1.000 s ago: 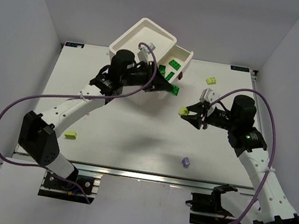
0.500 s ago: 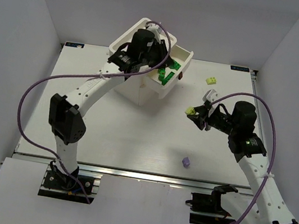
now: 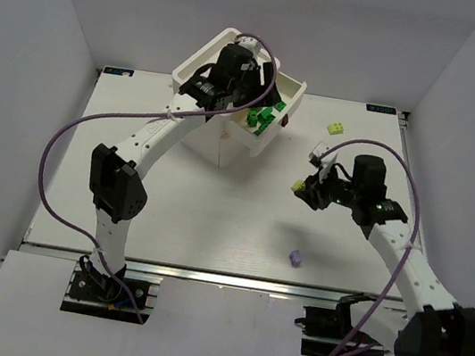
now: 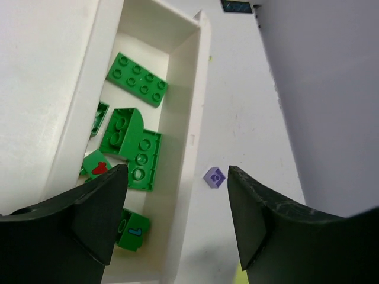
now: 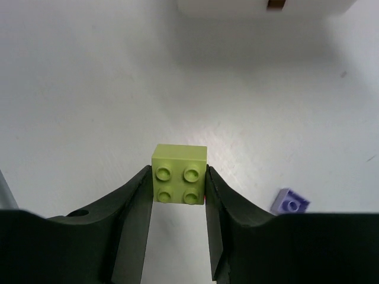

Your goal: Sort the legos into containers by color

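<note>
Currently: two arms, two separate risks.

Left gripper (image 4: 177,177): the black fingers are spread wide with nothing between them. They hover over the open shallow white plastic drawer (image 4: 192,89) at the top of the tall white boxy cabinet (image 3: 192,67). Several dark green studded plastic bricks (image 4: 137,78) lie loose inside that drawer. Your fingertips sit close over the drawer's long wall. Judged risk: a sideways exit clips that wall and shoves the drawer or the whole cabinet.

Right gripper (image 5: 177,183): closed on a pale yellow-green four-stud plastic brick (image 5: 179,174). The brick is pinched by two opposite sides, studs facing the wrist camera, and held off the white table (image 3: 197,208) to the right of the cabinet. Only the fingertips bear on it, so a fast swing could twist it or pop it out.

Main sorting hazard: from above, only the green-filled drawer shows as open. Drop the yellow-green brick there and you mix colours. A white front with a dark brown knob (image 5: 274,4) shows at the top of the right wrist view. I cannot tell which drawer it belongs to.

Arm clash: both arms would crowd the cabinet front if the right goes in before the left clears.

Loose on the table: a small light purple brick (image 3: 296,258), well apart from the cabinet, and a second yellow-green brick (image 3: 337,129) near the far edge.
</note>
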